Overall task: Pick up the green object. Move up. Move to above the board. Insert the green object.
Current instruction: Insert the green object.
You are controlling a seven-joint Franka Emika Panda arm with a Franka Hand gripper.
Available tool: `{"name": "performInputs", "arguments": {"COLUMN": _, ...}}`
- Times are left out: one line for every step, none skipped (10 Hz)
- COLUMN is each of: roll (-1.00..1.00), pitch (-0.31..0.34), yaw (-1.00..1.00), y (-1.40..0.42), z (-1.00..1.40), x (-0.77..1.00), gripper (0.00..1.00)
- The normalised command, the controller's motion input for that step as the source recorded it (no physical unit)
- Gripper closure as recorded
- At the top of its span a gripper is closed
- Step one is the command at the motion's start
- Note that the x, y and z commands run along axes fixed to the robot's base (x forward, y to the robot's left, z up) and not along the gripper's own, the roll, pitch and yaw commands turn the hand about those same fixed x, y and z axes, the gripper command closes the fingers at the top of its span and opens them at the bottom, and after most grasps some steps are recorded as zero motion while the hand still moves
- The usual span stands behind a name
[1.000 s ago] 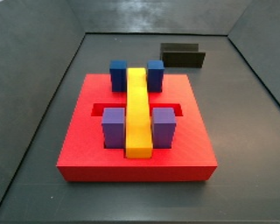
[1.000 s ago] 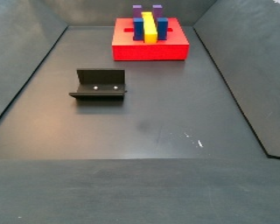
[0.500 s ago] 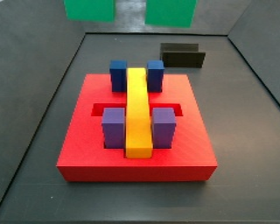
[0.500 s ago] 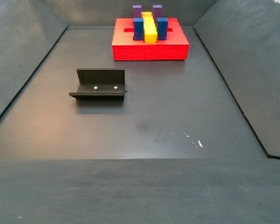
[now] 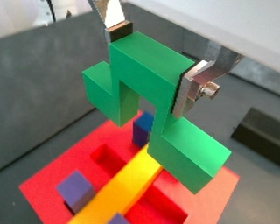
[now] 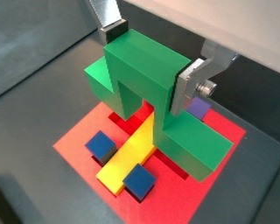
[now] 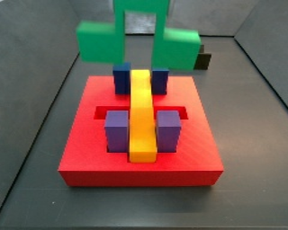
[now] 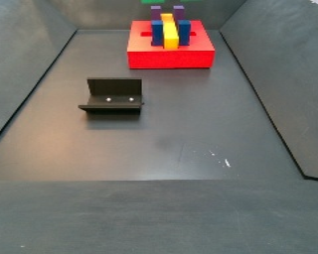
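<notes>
Nearest in a side view lies bare dark floor, then the fixture (image 8: 112, 96), standing alone with nothing in it. Beyond it sits the board (image 8: 171, 58), at the far end of the floor tray.

The gripper (image 5: 154, 63) hangs above the board, its silver fingers (image 5: 202, 77) pinching the raised centre cube of the green object (image 5: 149, 98); the two lower cubes stick out to either side. In a side view the green object (image 7: 122, 39) floats clear of the board (image 7: 140, 160), over its far part, near the two blue blocks (image 7: 122, 75).

The step in hand looks like the move to above the board, nearly done. Insertion comes next. That calls for lining the bridge up across the yellow bar (image 7: 140, 112) so its lower cubes meet open slots (image 7: 104, 113), then a straight descent. Which slot pair is meant I cannot tell for sure.

The board's cut-outs hold the long yellow bar, blue blocks at the far end and purple blocks (image 7: 116, 131) at the near end; red recesses beside the bar's middle appear unfilled.
</notes>
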Motion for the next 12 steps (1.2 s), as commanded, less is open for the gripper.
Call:
{"name": "performInputs", "arguments": {"roll": -0.01, "pitch": -0.037, "yaw": 0.03, "y": -0.16, "z": -0.57, "x": 0.19, "gripper": 1.00}}
{"name": "performInputs", "arguments": {"roll": 0.00, "pitch": -0.099, "yaw": 0.07, "y": -0.19, "z": -0.45, "x": 0.09, "gripper": 1.00}}
{"name": "performInputs", "arguments": {"roll": 0.00, "pitch": -0.160, "yaw": 0.08, "y": -0.16, "z": -0.22, "x": 0.03, "gripper": 1.00}}
{"name": "performInputs", "arguments": {"roll": 0.06, "pitch": -0.170, "yaw": 0.13, "y": -0.13, "z": -0.16, "x": 0.11, "gripper": 1.00}}
{"name": "performInputs", "arguments": {"roll": 0.08, "pitch": -0.173, "yaw": 0.16, "y": -0.03, "z": -0.17, "x": 0.13, "gripper": 1.00}}
{"name": "performInputs", "arguments": {"roll": 0.08, "pitch": -0.191, "yaw": 0.20, "y": 0.00, "z": -0.22, "x": 0.15, "gripper": 1.00}}
{"name": "performInputs", "arguments": {"roll": 0.03, "pitch": -0.321, "yaw": 0.20, "y": 0.00, "z": -0.21, "x": -0.07, "gripper": 1.00}}
{"name": "performInputs", "arguments": {"roll": 0.08, "pitch": -0.340, "yaw": 0.25, "y": 0.00, "z": -0.21, "x": 0.00, "gripper": 1.00}}
{"name": "performInputs", "arguments": {"roll": 0.00, "pitch": -0.346, "yaw": 0.22, "y": 0.10, "z": -0.09, "x": -0.30, "gripper": 1.00}}
{"name": "performInputs", "arguments": {"roll": -0.06, "pitch": -0.099, "yaw": 0.06, "y": 0.00, "z": -0.09, "x": 0.00, "gripper": 1.00}}
{"name": "performInputs", "arguments": {"roll": -0.05, "pitch": -0.059, "yaw": 0.11, "y": 0.03, "z": -0.05, "x": -0.24, "gripper": 1.00}}
{"name": "performInputs", "arguments": {"roll": 0.00, "pitch": 0.000, "yaw": 0.03, "y": 0.00, "z": 0.00, "x": -0.06, "gripper": 1.00}}
